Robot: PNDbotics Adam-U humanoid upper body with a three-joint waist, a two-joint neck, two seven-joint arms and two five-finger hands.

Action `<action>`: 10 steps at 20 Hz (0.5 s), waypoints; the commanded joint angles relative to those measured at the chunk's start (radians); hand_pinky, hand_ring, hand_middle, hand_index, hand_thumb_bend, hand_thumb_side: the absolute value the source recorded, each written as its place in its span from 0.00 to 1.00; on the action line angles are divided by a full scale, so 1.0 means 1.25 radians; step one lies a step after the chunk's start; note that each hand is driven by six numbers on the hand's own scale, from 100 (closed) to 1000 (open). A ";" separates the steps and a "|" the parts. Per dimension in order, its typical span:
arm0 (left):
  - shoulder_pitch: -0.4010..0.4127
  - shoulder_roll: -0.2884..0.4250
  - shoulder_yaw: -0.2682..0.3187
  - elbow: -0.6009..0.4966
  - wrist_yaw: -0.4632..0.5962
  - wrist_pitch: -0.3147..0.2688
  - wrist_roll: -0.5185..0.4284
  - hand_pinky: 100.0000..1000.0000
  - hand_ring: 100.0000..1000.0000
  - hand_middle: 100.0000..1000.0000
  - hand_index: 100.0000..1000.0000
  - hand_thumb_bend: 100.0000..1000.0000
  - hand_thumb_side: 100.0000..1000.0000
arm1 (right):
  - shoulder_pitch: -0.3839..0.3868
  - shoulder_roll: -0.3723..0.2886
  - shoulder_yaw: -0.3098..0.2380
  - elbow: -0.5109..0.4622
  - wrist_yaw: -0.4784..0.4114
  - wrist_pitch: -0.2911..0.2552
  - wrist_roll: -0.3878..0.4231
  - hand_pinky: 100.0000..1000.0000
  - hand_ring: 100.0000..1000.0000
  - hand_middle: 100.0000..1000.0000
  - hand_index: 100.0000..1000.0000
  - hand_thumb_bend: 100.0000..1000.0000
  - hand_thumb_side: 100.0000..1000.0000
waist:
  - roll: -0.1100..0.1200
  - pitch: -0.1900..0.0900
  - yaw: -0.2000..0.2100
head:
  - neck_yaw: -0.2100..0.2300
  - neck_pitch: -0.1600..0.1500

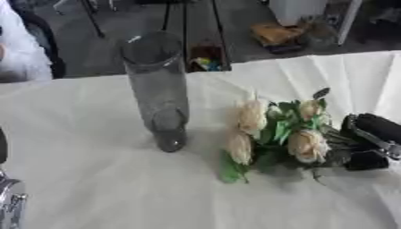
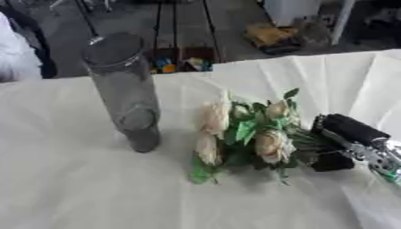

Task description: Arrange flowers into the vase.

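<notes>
Vase (image 1: 156, 89) of clear glass stood upright on white tablecloth (image 1: 102, 179), cream flowers (image 2: 247, 134) lay beside it, right hand (image 2: 344, 134) curled round their stems, left hand's (image 1: 9, 203) fingers impossible to tell.

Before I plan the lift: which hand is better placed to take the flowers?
Right. The right hand is already at the stem end of the flowers, right of the vase. The left hand sits far off at the lower left edge.
</notes>
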 commanded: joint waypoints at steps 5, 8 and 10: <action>-0.015 0.003 -0.001 -0.012 0.003 0.002 -0.006 0.69 0.78 0.86 0.93 0.09 1.00 | -0.009 -0.023 -0.014 -0.009 -0.081 -0.006 -0.101 0.00 0.00 0.00 0.00 0.00 0.65 | -0.007 -0.015 -0.002 | 0.001 -0.011; -0.015 0.003 -0.001 -0.012 0.003 0.004 -0.009 0.69 0.78 0.86 0.93 0.09 1.00 | -0.008 -0.023 -0.018 -0.016 -0.113 -0.004 -0.124 0.00 0.00 0.00 0.00 0.00 0.75 | -0.006 -0.015 -0.003 | 0.002 -0.013; -0.014 0.003 0.000 -0.012 0.002 0.004 -0.010 0.69 0.78 0.86 0.93 0.09 1.00 | -0.008 -0.021 -0.021 -0.018 -0.136 0.001 -0.140 0.00 0.00 0.00 0.00 0.00 0.75 | -0.006 -0.016 -0.003 | 0.003 -0.015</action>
